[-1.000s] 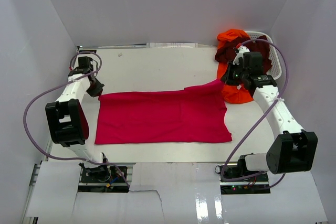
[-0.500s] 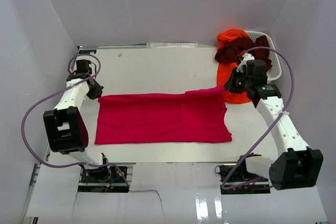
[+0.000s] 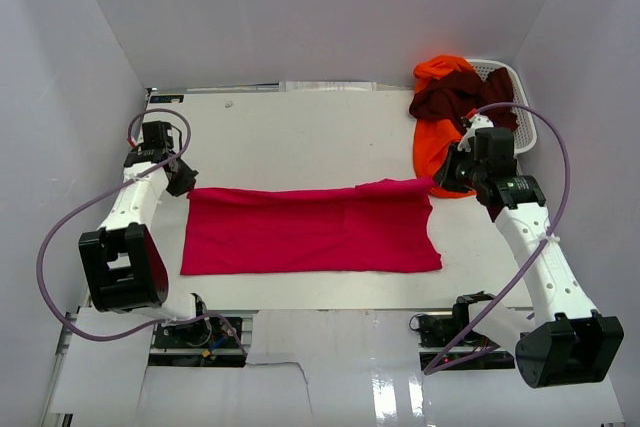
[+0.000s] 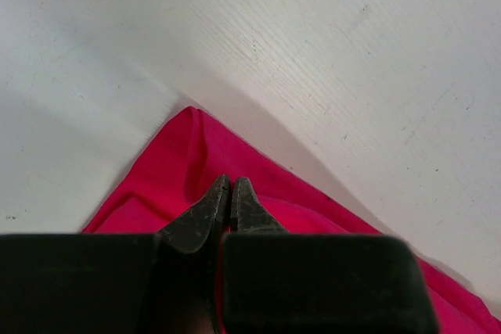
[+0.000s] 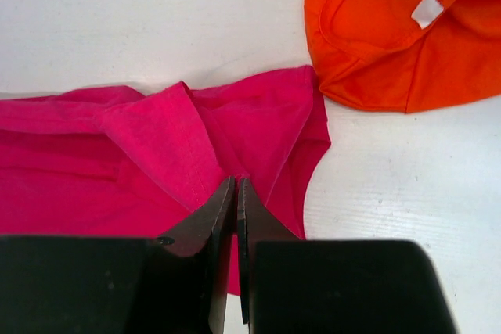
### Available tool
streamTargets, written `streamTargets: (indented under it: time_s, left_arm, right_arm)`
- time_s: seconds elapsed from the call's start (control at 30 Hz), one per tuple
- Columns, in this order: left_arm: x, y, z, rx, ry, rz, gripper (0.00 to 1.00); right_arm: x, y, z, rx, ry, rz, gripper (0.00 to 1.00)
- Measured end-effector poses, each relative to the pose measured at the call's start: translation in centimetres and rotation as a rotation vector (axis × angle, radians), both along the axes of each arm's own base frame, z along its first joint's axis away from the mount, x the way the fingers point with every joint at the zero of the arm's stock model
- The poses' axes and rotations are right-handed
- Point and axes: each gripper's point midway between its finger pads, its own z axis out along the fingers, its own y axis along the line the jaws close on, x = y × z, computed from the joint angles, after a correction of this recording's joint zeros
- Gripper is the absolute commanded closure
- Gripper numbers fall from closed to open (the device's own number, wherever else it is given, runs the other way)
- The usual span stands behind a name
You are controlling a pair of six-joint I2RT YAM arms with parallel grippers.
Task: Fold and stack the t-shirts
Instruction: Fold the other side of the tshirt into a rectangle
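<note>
Crimson cloth fills the middle of the tabletop (image 3: 300,132). The crimson t-shirt (image 3: 310,229) lies spread there as a wide flat band, and both arms hold it at its far edge. The left fingers (image 4: 224,197) are pressed together on the far left corner, with a small peak of cloth standing at their tips. The right fingers (image 5: 232,193) are pinched shut on the far right corner, where a raised fold runs up to them.

We see several ways this could go badly. Both grips are thin pinches right at the hem. If the arms pull apart or lift unevenly, the cloth may slip out on one side and the fold would land crooked. The right corner is bunched and doubled over, so we judge that laying it down as it is would press in a crease. The orange t-shirt (image 5: 376,60) spills onto the tabletop just beside that corner. A sweep of the right arm could drag it along or trap it in the fold.

We count three t-shirts:
- one crimson, on the tabletop
- one orange, with one small white label (image 5: 427,10) at its neck
- one maroon t-shirt (image 3: 452,97), heaped with the orange one at the white basket (image 3: 527,127) in the far right corner

There is one basket, and there are two arms, each with one pair of fingers.
</note>
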Motion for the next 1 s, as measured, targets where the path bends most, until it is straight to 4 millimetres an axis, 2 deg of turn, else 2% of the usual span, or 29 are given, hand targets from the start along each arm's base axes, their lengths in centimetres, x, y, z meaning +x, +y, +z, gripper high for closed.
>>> streamTargets:
  time_s: [0.27, 0.7, 1.0]
  left_arm:
    - [-1.0, -0.5, -0.2, -0.013, 0.003, -0.023, 1.00]
    - [-2.8, -0.6, -0.3, -0.006, 0.010, -0.020, 1.00]
    - [-3.3, -0.2, 0.6, -0.002, -0.008, -0.005, 1.00]
  right_arm:
    - [-2.2, -0.4, -2.4, -0.013, 0.096, -0.007, 0.92]
    - [-3.8, -1.1, -2.5, -0.037, 0.126, -0.032, 0.92]
    - [-5.0, -1.3, -2.4, -0.031, 0.141, -0.040, 0.92]
